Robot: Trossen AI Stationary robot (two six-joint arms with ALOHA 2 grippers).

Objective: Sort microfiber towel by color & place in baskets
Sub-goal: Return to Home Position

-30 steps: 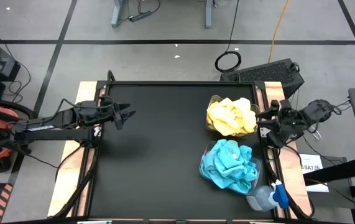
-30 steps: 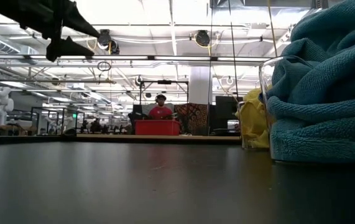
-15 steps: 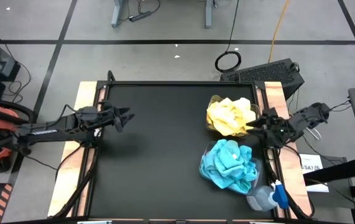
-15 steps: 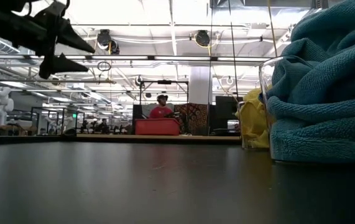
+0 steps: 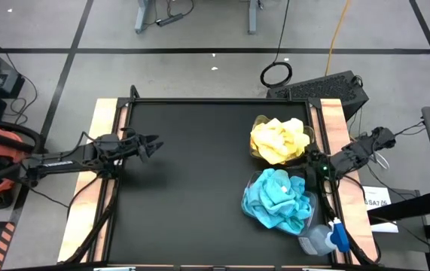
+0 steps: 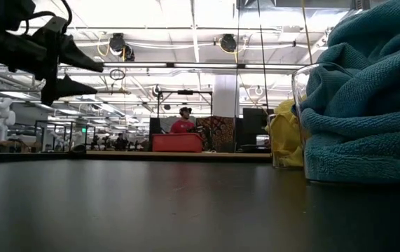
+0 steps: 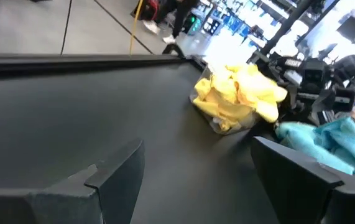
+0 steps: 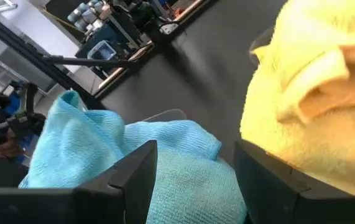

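Yellow towels (image 5: 280,141) crumpled, teal towels (image 5: 277,199) crumpled

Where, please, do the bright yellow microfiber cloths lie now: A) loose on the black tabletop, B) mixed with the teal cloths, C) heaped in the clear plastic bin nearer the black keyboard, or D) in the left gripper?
C: the yellow cloths fill the clear bin nearer the keyboard, apart from the teal cloths in the other bin.

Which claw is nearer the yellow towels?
Right. The right claw is just beside the yellow towels; the left claw is across the table, near its left edge.
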